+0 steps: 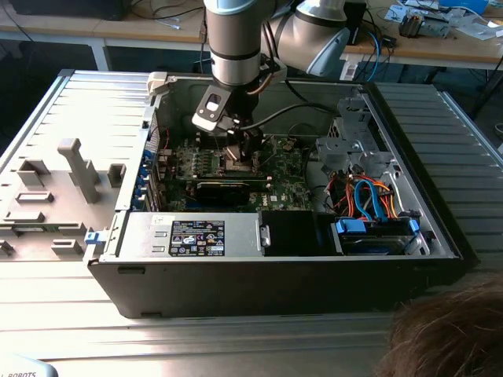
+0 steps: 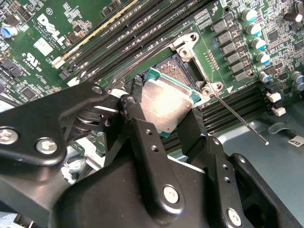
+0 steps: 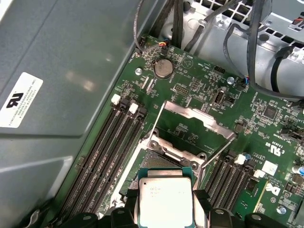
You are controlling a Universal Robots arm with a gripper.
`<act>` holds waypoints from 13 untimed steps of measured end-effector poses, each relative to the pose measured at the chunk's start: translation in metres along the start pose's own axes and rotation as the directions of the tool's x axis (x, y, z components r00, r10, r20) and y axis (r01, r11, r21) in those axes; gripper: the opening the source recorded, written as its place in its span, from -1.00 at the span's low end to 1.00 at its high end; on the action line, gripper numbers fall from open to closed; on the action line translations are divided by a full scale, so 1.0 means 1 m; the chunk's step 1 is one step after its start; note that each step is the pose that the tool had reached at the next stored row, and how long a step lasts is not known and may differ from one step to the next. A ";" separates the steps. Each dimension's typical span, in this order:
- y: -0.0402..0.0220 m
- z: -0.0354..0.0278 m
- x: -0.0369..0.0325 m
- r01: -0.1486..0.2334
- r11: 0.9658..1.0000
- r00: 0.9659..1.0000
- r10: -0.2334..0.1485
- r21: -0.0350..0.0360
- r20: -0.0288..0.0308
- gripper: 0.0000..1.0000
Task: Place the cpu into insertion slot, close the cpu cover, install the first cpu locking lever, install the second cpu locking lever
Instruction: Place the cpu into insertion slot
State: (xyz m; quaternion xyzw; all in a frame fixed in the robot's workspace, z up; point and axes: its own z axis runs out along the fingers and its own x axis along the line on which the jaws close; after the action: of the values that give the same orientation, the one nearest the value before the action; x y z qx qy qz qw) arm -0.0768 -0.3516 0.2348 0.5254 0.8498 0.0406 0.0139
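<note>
two fingers (image 2: 142, 137) hold the cpu (image 2: 166, 104) over the insertion slot (image 2: 175, 66)

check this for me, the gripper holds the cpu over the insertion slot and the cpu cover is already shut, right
Not quite: the cpu cover is open, swung up off the insertion slot, as the first wrist view shows. The gripper does hold the cpu over the slot.
</note>
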 end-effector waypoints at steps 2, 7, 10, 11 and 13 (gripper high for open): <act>-0.0001 0.0001 0.0000 -0.004 1.000 1.000 0.004 0.000 0.000 0.08; -0.0003 0.0002 0.0002 -0.011 1.000 1.000 0.011 0.000 0.001 0.08; -0.0004 0.0003 0.0002 -0.015 1.000 1.000 0.015 0.000 0.001 0.08; -0.0005 0.0007 0.0002 -0.026 1.000 1.000 0.026 0.000 0.002 0.08; -0.0007 0.0015 0.0002 -0.047 0.999 0.999 0.047 -0.001 0.004 0.08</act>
State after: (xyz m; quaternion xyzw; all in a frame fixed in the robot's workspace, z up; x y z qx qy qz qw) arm -0.0774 -0.3516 0.2332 0.5453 0.8371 0.0403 0.0149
